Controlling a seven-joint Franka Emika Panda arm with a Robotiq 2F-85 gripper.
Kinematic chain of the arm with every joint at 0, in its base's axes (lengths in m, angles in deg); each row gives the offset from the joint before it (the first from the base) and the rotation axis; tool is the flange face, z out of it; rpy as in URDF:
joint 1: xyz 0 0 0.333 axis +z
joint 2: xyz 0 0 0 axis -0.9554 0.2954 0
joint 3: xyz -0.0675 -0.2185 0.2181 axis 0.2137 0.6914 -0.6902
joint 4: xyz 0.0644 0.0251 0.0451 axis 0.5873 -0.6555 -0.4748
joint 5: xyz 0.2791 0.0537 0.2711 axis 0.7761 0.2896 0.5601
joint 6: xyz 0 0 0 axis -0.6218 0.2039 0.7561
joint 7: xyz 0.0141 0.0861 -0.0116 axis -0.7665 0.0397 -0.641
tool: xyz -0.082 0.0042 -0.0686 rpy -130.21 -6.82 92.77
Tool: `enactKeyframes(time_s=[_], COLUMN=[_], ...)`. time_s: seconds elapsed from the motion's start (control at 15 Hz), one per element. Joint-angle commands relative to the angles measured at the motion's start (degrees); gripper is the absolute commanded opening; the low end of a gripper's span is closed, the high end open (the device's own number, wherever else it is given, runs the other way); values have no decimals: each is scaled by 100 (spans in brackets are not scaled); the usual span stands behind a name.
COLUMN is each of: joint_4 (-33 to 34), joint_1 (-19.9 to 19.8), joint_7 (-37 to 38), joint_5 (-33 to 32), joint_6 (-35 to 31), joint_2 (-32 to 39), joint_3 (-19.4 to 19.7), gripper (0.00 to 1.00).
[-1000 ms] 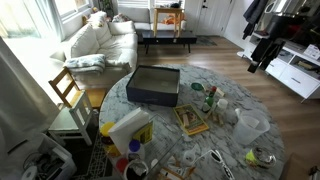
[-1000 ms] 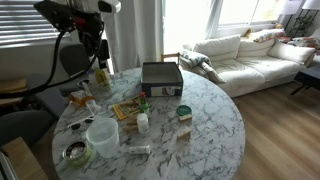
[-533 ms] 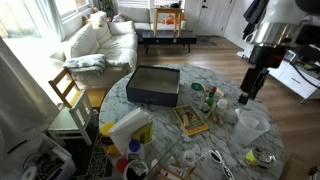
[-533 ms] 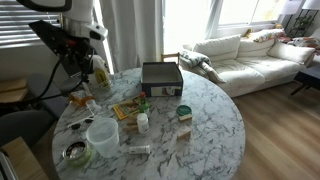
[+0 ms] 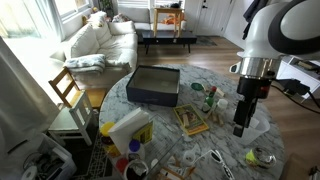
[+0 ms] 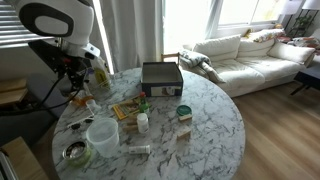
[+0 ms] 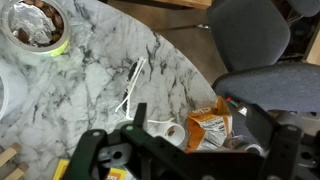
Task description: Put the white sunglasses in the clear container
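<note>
The white sunglasses point(image 7: 131, 88) lie on the marble table as a thin white frame; in an exterior view they lie near the table's front edge point(image 5: 213, 157). The clear container point(image 6: 101, 135) stands empty on the table, and in an exterior view point(image 5: 257, 127) the arm partly hides it. My gripper point(image 5: 238, 128) hangs well above the table beside the container, also seen in an exterior view point(image 6: 77, 93). In the wrist view its fingers point(image 7: 195, 122) are spread wide and hold nothing, with the sunglasses ahead of them.
A dark open box point(image 5: 153, 85) sits at the table's far side. A foil-filled green-rimmed bowl point(image 7: 35, 25), an orange packet point(image 7: 208, 130), bottles point(image 5: 210, 98), a book point(image 5: 191, 121) and a yellow-white bag point(image 5: 128, 128) crowd the table. A grey chair point(image 7: 250, 40) stands beside it.
The arm has swung in from beside the table and come down over the tabletop next to the clear container. The objects have not moved.
</note>
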Motion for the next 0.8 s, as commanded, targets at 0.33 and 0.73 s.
enactKeyframes(time_s=[0.33, 0.73], joint_4=[-439, -1286], joint_1=[32, 294], joint_7=[-381, -957], joint_5=[180, 164], joint_6=[-512, -2384], joint_2=[133, 229], joint_3=[-78, -377], gripper=[100, 100])
